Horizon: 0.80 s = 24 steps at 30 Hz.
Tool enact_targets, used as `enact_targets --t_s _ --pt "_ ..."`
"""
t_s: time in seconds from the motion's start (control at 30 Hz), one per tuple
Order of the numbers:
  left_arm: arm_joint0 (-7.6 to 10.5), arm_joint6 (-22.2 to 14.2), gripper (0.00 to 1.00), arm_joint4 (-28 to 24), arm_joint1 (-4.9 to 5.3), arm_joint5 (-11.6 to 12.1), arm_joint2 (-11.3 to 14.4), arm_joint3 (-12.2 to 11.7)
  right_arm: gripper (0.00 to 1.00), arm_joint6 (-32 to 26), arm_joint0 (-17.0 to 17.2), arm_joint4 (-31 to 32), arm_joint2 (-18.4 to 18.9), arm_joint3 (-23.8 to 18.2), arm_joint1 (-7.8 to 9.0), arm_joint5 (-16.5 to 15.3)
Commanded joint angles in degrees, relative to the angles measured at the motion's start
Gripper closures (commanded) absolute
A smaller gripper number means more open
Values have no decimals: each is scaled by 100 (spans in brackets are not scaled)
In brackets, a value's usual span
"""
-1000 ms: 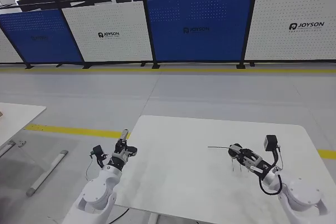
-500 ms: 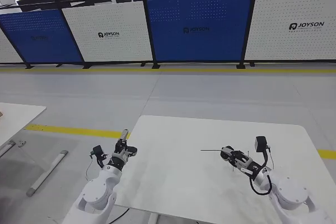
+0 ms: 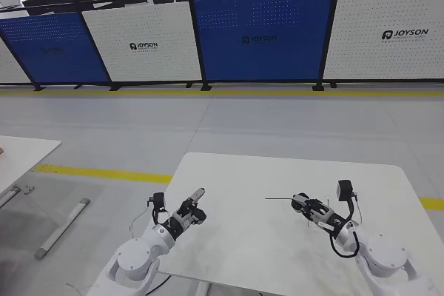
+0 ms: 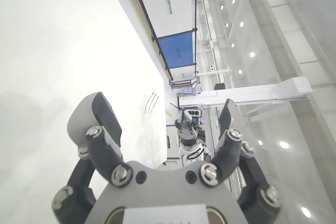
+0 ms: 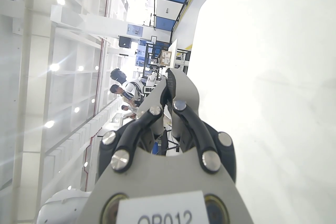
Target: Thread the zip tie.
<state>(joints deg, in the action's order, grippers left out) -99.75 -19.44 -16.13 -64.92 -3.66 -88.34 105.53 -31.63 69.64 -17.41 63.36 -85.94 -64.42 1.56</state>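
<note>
Above the right half of the table (image 3: 244, 177), the right gripper (image 3: 299, 200) is clamped on the zip tie (image 3: 280, 198), whose tail points toward the left gripper (image 3: 197, 194), fingers apart near the table's left edge, which should probably close gently on the tip.

The left end effector (image 3: 197, 194) points forward and inward, toward the other arm, with its two padded fingers (image 4: 105, 114) spread wide apart. The right end effector (image 3: 300, 201) points back toward it, fingers (image 5: 172, 88) pressed together, pinching a zip tie (image 3: 280, 198) that sticks out beyond its tips. The two end effectors are well apart, roughly facing each other.
</note>
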Motion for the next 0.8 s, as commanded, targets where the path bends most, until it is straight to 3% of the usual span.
enact_targets --t_s 0.0,0.27,0.53,0.67,0.77 --pt "0 18 0 -4 -1 6 -1 -2 100 0 0 0 0 0 0 0" --pt "21 50 0 -37 -8 65 19 -12 100 72 55 171 -75 -72 -11 -17" --pt "-66 -682 0 -272 3 40 284 180 100 100 -19 167 -416 -42 -123 -269" --pt "-107 -770 0 -63 5 102 500 185 100 16 -124 150 -602 87 -180 -115" --pt "-70 -777 0 -226 -5 141 552 132 100 16 -124 150 -602 87 -180 -115"
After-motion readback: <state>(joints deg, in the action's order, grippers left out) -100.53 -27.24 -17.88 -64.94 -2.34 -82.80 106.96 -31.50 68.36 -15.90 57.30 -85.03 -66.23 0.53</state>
